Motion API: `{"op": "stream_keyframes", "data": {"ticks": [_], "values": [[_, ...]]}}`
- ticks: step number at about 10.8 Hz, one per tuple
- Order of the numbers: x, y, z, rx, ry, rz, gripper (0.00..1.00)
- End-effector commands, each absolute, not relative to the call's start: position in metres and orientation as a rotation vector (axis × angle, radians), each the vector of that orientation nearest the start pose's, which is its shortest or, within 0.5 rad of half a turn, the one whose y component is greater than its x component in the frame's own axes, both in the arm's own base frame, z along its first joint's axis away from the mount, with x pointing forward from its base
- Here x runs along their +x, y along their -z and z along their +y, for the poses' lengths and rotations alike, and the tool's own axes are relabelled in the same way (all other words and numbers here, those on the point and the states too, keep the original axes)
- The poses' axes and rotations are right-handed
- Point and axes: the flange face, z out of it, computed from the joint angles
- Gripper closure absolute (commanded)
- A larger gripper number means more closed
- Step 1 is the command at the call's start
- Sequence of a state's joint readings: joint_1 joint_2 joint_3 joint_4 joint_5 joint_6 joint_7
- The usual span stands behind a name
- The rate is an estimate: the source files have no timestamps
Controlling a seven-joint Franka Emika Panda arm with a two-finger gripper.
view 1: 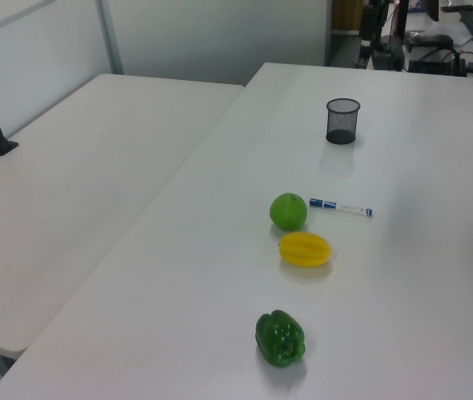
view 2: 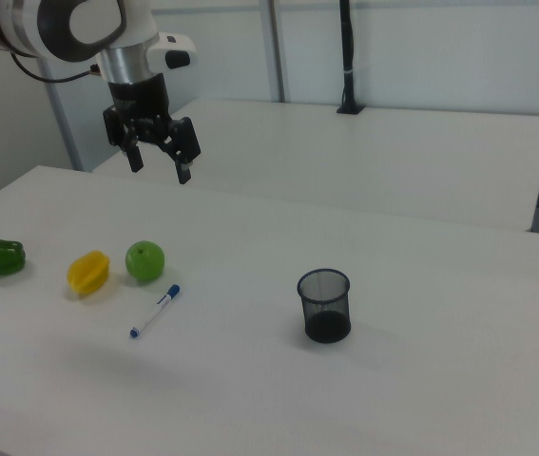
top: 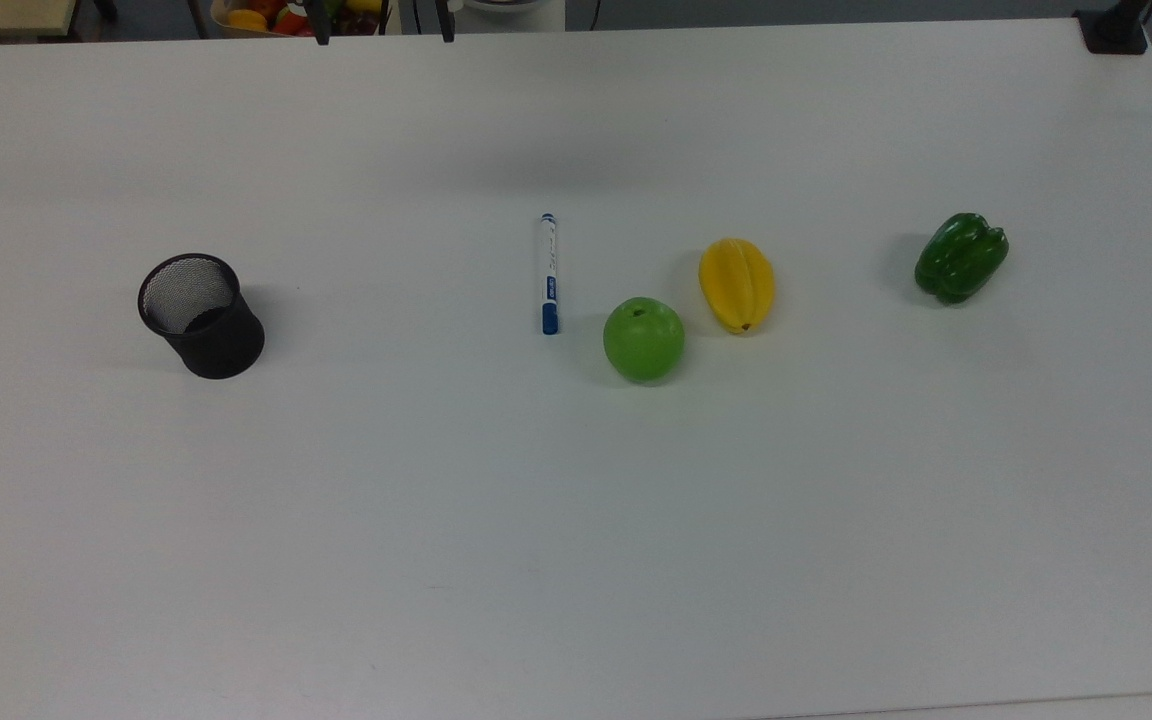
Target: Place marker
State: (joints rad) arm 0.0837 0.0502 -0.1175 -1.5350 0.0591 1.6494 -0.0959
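white table (top: 576,560) | second white table (view 1: 69,192) alongside | pale wall panels (view 2: 421,47)

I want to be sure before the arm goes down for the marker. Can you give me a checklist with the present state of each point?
1. Gripper open: ok, fingers spread, empty.
2. Marker flat on the table, uncovered: ok.
3. Space around the marker: ok, though the green apple sits near its blue cap.
4. Black mesh cup upright, mouth open: ok.
5. Gripper above the marker: not ok, it hangs high and off to one side.

Overhead top view; opposing oblique side views, perhaps farther; shared table (top: 576,560).
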Motion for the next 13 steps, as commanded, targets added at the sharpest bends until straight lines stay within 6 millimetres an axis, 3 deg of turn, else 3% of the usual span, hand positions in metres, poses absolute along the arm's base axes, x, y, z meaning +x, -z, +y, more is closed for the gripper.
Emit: {"op": "stream_keyframes", "data": {"ticks": [1, 4, 6, 10, 13], "values": [[0.58, -0.624, -0.018, -3.1, 0.16, -0.122, 0.0], [0.581, -0.62, -0.01, -3.107, 0.148, -0.187, 0.0], [0.586, -0.605, 0.001, -3.136, 0.109, -0.26, 0.0], [0.591, -0.555, 0.026, -3.16, 0.071, -0.334, 0.0], [0.606, -0.509, 0.037, -3.165, -0.001, -0.346, 0.0]]}}
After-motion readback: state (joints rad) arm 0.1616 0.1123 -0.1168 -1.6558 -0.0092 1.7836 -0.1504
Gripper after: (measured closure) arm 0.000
